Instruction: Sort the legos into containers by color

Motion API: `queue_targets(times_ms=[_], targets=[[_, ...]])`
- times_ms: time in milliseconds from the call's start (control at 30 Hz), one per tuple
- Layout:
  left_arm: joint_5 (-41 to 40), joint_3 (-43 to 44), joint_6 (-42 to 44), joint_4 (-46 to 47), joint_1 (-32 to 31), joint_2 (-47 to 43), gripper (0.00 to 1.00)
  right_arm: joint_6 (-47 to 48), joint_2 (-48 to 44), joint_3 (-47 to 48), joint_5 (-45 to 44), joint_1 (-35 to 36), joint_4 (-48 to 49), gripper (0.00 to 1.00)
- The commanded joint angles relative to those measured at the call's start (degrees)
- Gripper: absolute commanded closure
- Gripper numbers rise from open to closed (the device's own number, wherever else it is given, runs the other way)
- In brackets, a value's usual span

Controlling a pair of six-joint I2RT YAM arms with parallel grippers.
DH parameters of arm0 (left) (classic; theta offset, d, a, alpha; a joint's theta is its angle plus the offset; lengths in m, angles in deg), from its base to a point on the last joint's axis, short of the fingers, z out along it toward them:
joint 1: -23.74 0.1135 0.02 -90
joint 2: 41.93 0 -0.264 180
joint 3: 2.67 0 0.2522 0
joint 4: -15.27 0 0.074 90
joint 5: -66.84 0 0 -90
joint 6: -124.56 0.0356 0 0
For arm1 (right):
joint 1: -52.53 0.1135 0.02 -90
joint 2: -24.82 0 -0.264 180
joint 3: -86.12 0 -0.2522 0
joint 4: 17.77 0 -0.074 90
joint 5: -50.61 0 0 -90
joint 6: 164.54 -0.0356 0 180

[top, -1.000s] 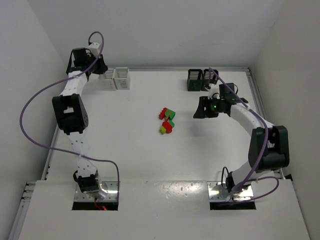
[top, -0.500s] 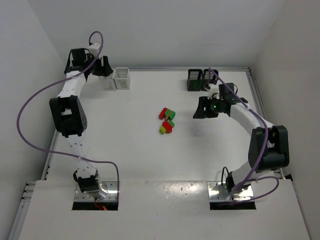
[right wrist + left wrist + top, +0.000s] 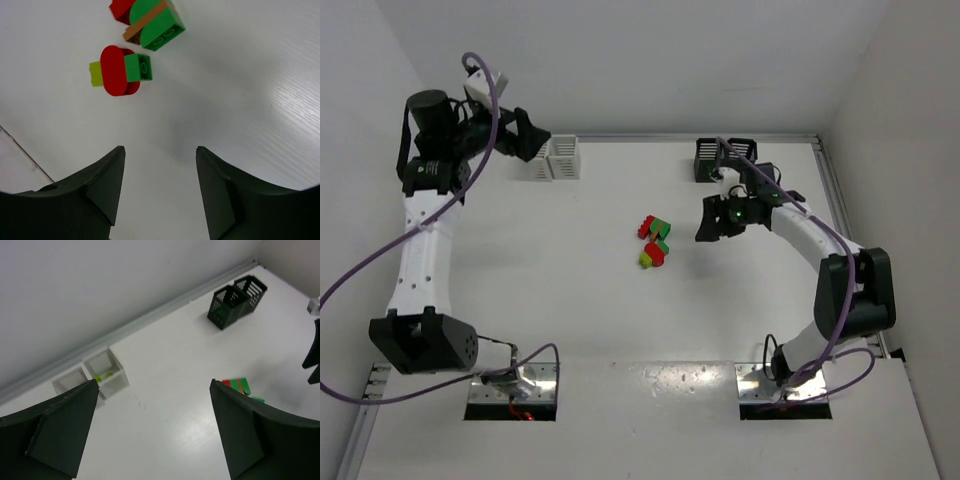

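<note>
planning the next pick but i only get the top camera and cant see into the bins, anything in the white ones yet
observer: Yes. The left wrist view looks down into one white bin, and there are yellow-green bits at its bottom.
operator: ok and the round red piece in the pile, loose or stuck to something
observer: In the right wrist view the red piece looks joined, with a green brick tight against one side and a yellow-green brick against the other.
</note>
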Motion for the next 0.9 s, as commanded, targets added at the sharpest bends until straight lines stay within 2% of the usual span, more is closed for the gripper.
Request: queue_targets(times_ms=[0, 100, 133, 200, 233, 300, 333, 367, 467, 533, 667, 867], targets=[[6.04, -9.40, -0.62, -9.19, 0.60, -2.33, 0.00, 7.67, -1.37, 0.31, 1.34, 4.50, 1.76, 0.38], [10.42, -15.65, 7.28, -11.13, -2.04, -6.73, 0.00, 15.22, -1.21, 3.45, -0.42, 6.71, 0.47, 0.34], [11.30, -19.68, 9.56, -11.13, -3.27, -9.18, 0.00, 22.74, 0.02, 4.43, 2.62, 6.72, -2.25, 0.34], [13.77, -22.87, 10.90, -11.13, -4.33, -10.61, 0.00, 30.42, 0.56, 5.84, 5.63, 6.72, -4.03, 0.34], [14.47, -25.14, 11.77, -11.13, -4.86, -10.62, 0.00, 37.51, 1.25, 5.85, 7.38, 7.24, -5.16, 0.36], [15.53, -26.65, 11.78, -11.13, -5.56, -10.62, 0.00, 46.15, 2.48, 7.07, 8.62, 7.24, -7.71, 0.37], [16.49, -27.18, 11.78, -11.13, -5.56, -10.62, 0.00, 54.89, 3.10, 7.60, 9.15, 7.77, -9.20, 0.37], [17.02, -28.06, 11.78, -10.34, -5.56, -10.62, 0.00, 58.90, 3.80, 8.21, 9.16, 7.77, -12.09, 0.37], [17.82, -28.68, 12.48, -9.81, -5.56, -11.14, 0.00, 72.76, 8.72, 13.38, 5.92, 8.47, -19.37, 0.38], [17.82, -29.20, 13.01, -9.81, -5.04, -11.14, 0.00, 78.59, 13.99, 16.47, 3.28, 9.18, -23.44, 0.40], [18.70, -29.21, 13.01, -9.81, -3.46, -10.53, 0.00, 79.94, 20.93, 22.97, 1.95, 10.40, -28.37, 0.41], [19.49, -29.73, 14.07, -9.81, -2.93, -10.00, 0.00, 79.94, 25.42, 25.45, 2.57, 13.30, -29.61, 0.37]])
